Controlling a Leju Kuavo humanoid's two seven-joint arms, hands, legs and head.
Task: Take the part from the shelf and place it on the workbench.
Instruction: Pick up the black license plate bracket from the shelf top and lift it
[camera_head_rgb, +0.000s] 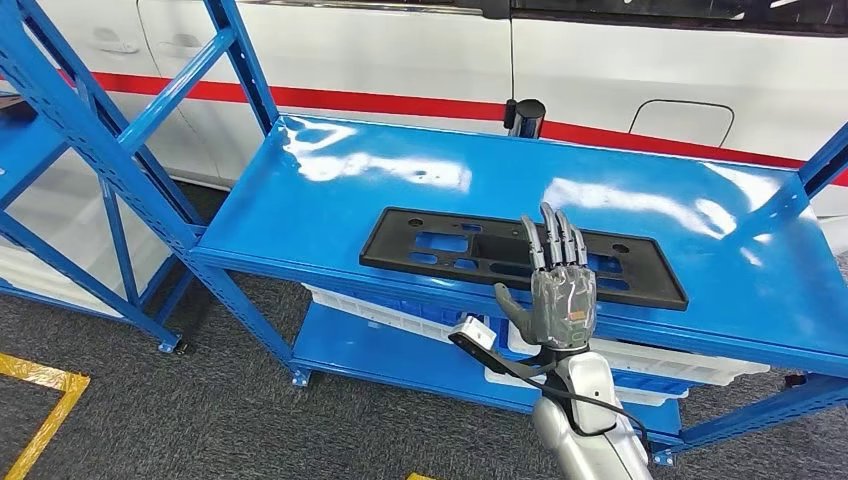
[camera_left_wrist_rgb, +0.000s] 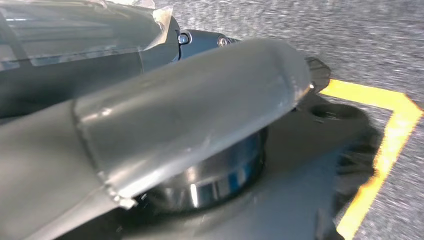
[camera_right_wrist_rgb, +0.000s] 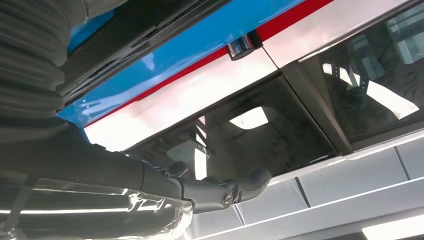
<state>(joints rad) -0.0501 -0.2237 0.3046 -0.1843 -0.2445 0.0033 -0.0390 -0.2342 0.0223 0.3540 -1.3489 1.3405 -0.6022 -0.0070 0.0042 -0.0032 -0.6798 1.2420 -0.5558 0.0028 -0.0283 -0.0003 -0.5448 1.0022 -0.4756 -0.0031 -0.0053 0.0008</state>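
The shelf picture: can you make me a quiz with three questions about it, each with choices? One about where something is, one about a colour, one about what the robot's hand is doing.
1. Where does the black part lie?
A. on the floor
B. on the top board of the shelf
C. in a white bin

2. What colour is the shelf?
A. blue
B. green
C. yellow

3. What is the right hand doing?
A. holding the part up in the air
B. holding a cup
C. reaching over the part with fingers stretched out, holding nothing

Answers:
1 B, the part lies flat on the top board, near its front edge.
2 A, boards and frame are all blue.
3 C, the fingers are straight and apart above the part, which lies flat on the shelf.
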